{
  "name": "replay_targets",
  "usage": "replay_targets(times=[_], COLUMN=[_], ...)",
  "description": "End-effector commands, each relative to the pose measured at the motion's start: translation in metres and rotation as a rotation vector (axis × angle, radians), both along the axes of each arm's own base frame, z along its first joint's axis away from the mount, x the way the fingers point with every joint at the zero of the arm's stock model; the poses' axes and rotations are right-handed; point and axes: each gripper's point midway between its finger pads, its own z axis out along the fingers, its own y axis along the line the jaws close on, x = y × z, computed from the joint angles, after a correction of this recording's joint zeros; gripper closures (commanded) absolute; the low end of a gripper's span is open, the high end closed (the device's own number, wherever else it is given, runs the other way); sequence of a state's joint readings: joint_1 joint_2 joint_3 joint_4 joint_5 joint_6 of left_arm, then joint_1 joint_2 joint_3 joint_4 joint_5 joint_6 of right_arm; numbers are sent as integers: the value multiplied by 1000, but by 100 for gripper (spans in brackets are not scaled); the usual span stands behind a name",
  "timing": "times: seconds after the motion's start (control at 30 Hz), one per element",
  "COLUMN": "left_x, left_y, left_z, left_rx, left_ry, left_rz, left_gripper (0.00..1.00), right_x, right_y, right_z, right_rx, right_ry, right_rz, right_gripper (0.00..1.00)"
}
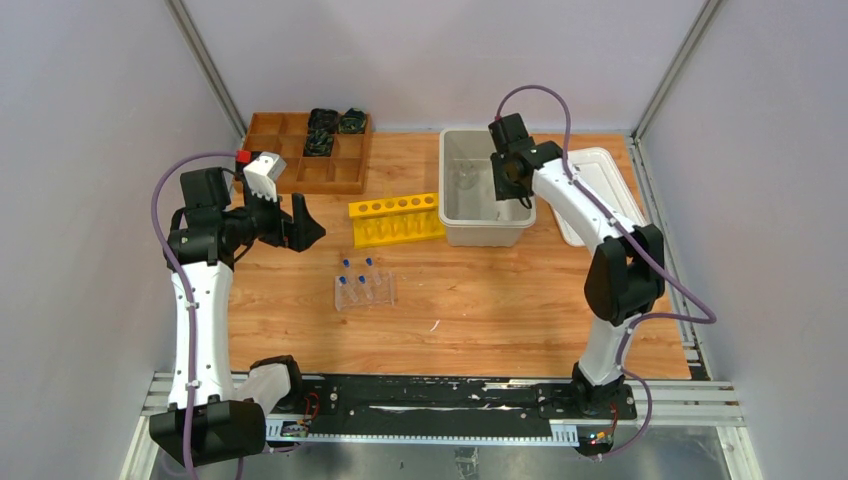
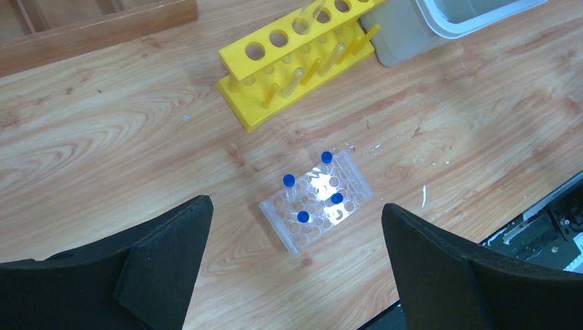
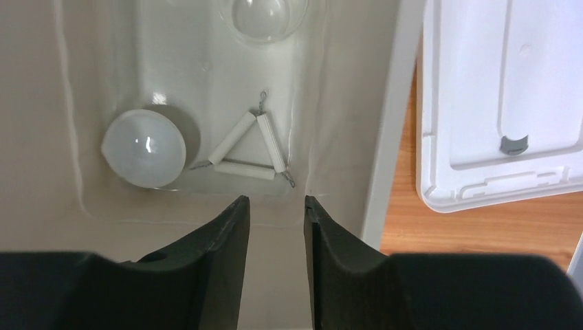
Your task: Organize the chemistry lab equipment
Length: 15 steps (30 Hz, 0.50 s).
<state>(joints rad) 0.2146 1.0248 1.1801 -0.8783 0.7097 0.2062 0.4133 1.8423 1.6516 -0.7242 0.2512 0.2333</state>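
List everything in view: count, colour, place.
clear rack: one, transparent, mid-table
tubes: four, clear with blue caps, standing in clear rack
wooden tray: one, brown, far left, holding black items
bin: one, pale grey, far centre
yellow rack: one, yellow, between wooden tray and bin
lid: one, white, right of bin
triangle frame: one, white, in bin
round dish: one, white, in bin beside triangle frame
beaker: one visible, clear, in bin
left tool: one, black, open, left of yellow rack
right tool: one, black, slightly open, above bin
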Motion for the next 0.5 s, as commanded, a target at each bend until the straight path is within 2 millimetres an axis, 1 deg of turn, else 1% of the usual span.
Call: replay_targets(times=[0.0, 0.07, 0.13, 0.2, 0.27, 0.3, 0.37, 0.4, 0.47], left_x=[-1, -2, -2, -2, -2, -2, -2, -2, -1], left_y=[-1, -1, -1, 0, 0, 0, 0, -1, -1], left_z=[7, 7, 7, 8, 9, 10, 10, 10, 10], left_rx=[8, 9, 14, 18, 21, 21, 19, 16, 11], left_ry=[-21, -22, -25, -30, -34, -38, -37, -34, -29], left_rz=[-13, -13, -10, -8, -9, -9, -10, -10, -5], left_gripper=[0, 0, 0, 0, 0, 0, 0, 0, 0], right_x=[1, 1, 3, 4, 7, 8, 12, 13, 16], right_y=[-1, -11, -29, -54, -82, -97, -119, -128, -137], right_z=[72, 94, 115, 127, 128, 124, 104, 91, 63], right_rx=[45, 45, 49, 80, 103, 113, 139, 151, 160], right_ry=[-139, -191, -244, -282, -302, -301, -267, -242, -184], right_rz=[22, 1, -49, -135, -222, -266, -335, -358, -375], right_gripper=[61, 60, 60, 59, 60, 61, 61, 62, 62])
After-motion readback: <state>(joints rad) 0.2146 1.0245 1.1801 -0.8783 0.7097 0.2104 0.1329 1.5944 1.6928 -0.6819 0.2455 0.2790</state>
